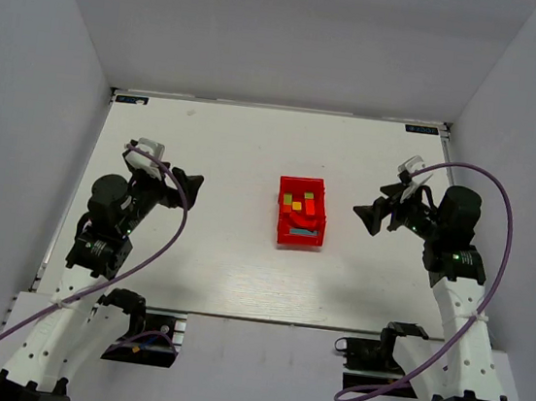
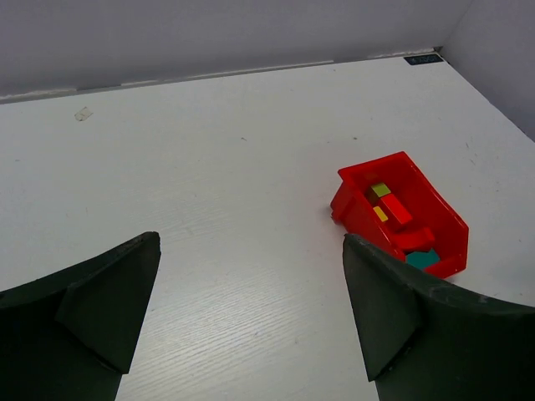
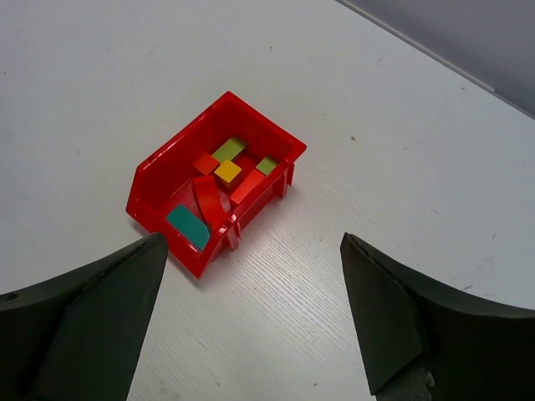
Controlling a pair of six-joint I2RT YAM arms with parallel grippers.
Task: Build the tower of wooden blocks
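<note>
Both left end effector (image 2: 251, 242), right end effector (image 3: 251, 241) splayed, painted blocks (image 3: 227, 171) in glossy bin (image 3: 153, 194)

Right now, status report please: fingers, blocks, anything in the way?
Left fingers open, empty. Right fingers open, empty. Blocks all loose in red bin, none stacked. Nothing seen between fingers and bin.

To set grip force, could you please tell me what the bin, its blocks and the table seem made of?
Red bin: probably moulded plastic, glossy, thin ribbed walls.
Blocks: seemingly painted wood, matte solid colours, crisp edges; no grain visible.
Table: white-painted wood or laminate, faint grain lines.
</note>
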